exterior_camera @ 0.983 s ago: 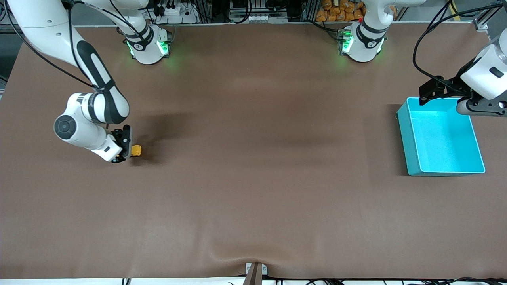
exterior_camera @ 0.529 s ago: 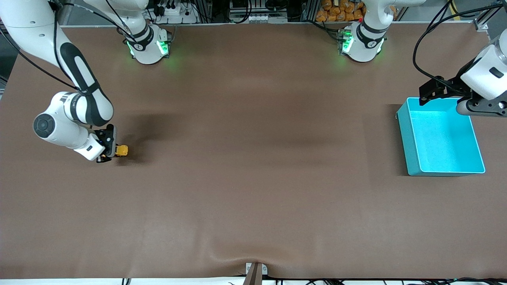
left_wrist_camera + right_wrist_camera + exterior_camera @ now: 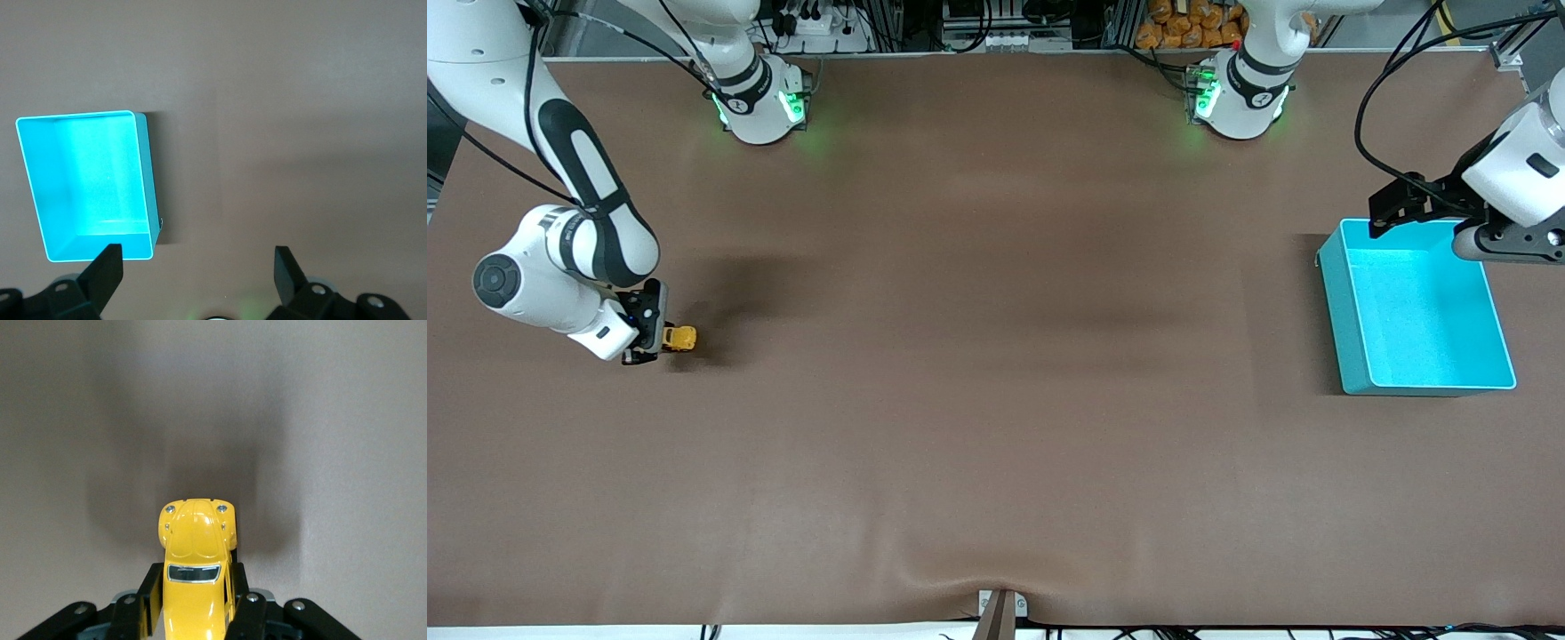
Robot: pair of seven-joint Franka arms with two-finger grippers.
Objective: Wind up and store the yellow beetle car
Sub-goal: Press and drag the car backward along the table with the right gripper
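In the front view the right gripper (image 3: 651, 333) sits low at the right arm's end of the table, its fingers pinched on the yellow beetle car (image 3: 679, 338), which seems to rest on or just above the brown tabletop (image 3: 996, 400); that low hold would suit dragging the car along the surface to wind its spring, though whether the wheels touch the cloth cannot be told from here. Toward the left arm's end stands the turquoise bin (image 3: 1343, 302), empty, with a long bare stretch of table between it and the car, so a carry or a rolling run has open room; the table's edge at the right arm's end is near the gripper, which leaves little room for pulling back that way. The left gripper (image 3: 1405, 209) waits over the bin's rim nearest the robots' bases. In the left wrist view its two fingers (image 3: 107, 270) stand wide apart and hold nothing, and the bin (image 3: 148, 173) shows its bare floor below, so the arm looks parked and not working. In the right wrist view the car (image 3: 197, 553) points away from the wrist, its rear half clamped at the sides between the dark fingers (image 3: 150, 600), its bonnet and nose free ahead over unobstructed tabletop.
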